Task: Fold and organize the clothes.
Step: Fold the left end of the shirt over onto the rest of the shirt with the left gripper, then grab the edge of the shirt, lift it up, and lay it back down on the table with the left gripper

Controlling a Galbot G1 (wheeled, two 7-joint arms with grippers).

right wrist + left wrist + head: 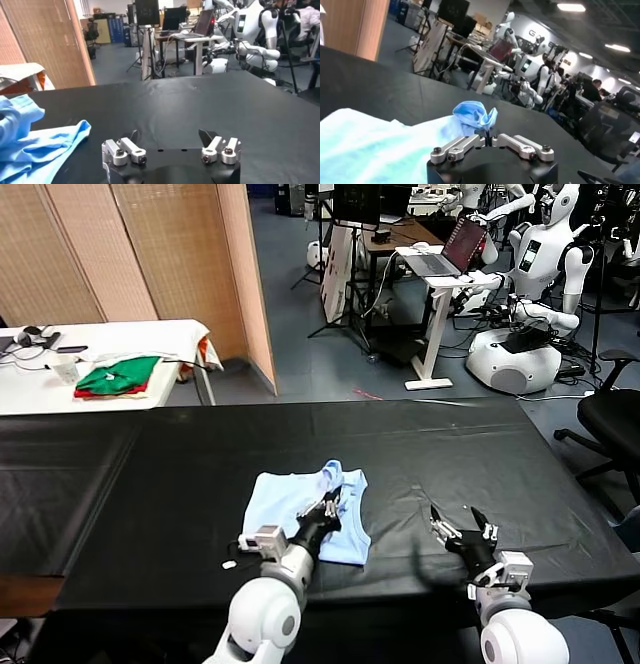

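The clothes, one pale light-blue shirt (300, 509), lie crumpled and partly folded on the black table (200, 474), near its front edge. My left gripper (330, 506) is over the shirt's right part and shut on a bunched fold of its fabric. In the left wrist view that fold (475, 114) stands up just beyond the closed left gripper (489, 136). My right gripper (458, 529) hovers open over bare black cloth to the right of the shirt, holding nothing. The right wrist view shows the open right gripper (170, 135) apart from the shirt (35, 145).
Green and red folded garments (118, 376) lie on a white table (150, 334) at the back left, beside woven screens (150, 244). Other robots (530, 274), a laptop desk (440, 259) and an office chair (610, 419) stand beyond the black table.
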